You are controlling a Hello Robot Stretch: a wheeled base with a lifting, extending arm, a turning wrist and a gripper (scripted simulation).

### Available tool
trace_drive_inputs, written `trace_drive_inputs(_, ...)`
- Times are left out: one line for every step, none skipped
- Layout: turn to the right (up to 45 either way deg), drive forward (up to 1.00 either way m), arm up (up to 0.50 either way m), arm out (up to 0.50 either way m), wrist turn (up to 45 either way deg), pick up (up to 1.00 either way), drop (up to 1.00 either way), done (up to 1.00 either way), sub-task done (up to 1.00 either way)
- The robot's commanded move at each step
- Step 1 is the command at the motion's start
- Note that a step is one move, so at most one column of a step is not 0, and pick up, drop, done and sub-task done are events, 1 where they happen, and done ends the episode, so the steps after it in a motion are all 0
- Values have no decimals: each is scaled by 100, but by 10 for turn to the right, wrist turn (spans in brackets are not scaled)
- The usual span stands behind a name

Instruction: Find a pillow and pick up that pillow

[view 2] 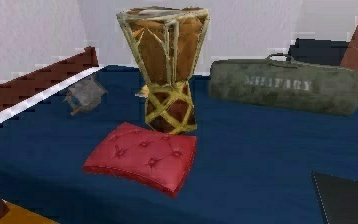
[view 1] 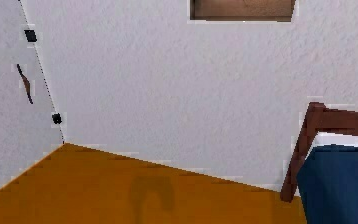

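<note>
Ahead, at the forward view's left, white door [view 1: 12, 90] with dark hinges and a dark handle. Beside it, white wall [view 1: 167, 90] above an orange-brown floor [view 1: 87, 185]. High on the wall, at the top edge, brown panel [view 1: 243, 9] in a dark frame. At the right edge, corner of a bed [view 1: 305, 140]: dark wooden post, blue top.

Out on the arm side, blue cover [view 2: 247, 150] across most of the view. At the left, dark wooden rail [view 2: 37, 85] along the cover's edge. Just inside the rail, small grey boxy thing [view 2: 85, 97], tilted, too small to name. Near the middle, tall drum [view 2: 165, 65], brown with tan cords; stands upright on the cover. Pillow [view 2: 142, 157]: red, tufted with buttons; lies flat on the cover at the foot of the drum, on the near side and slightly to its left. Cannot tell whether pillow and drum touch. Right of the drum, long olive-green bag [view 2: 282, 88] on its side, well apart from the pillow. Behind the bag, dark bulky shape [view 2: 322, 50], unclear. At the bottom right corner, dark flat slab [view 2: 342, 195] on the cover. State of the gripper's jaws: cannot tell.
</note>
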Motion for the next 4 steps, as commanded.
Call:
trace_drive_inputs(0, 0, 38, 0, 0, 0, 0, 0, 0)
trace_drive_inputs(0, 0, 0, 18, 0, 0, 0, 0, 0)
trace_drive_inputs(0, 0, 0, 0, 450, 0, 0, 0, 0)
trace_drive_inputs(0, 0, 0, 0, 450, 0, 0, 0, 0)
